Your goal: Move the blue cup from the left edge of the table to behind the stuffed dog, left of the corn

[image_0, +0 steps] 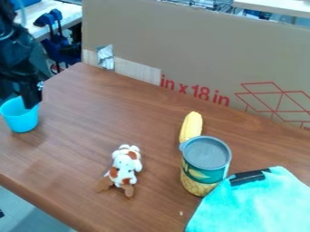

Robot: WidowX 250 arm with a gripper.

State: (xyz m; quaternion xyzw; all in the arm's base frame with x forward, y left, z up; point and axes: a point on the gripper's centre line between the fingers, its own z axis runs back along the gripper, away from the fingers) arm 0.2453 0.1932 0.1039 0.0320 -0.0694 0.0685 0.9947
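Above the wooden table [121, 118], the black arm [17, 54] hung at left, gripper [28, 104] angled down at the blue cup [21, 121]; I couldn't tell its jaw spread.

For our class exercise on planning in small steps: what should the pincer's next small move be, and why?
Probably a slight, slow lift, as a test of hold. The pincer is right at the rim of the blue cup, but whether it grips the cup cannot be seen; the spotted plush toy lies well clear of both.
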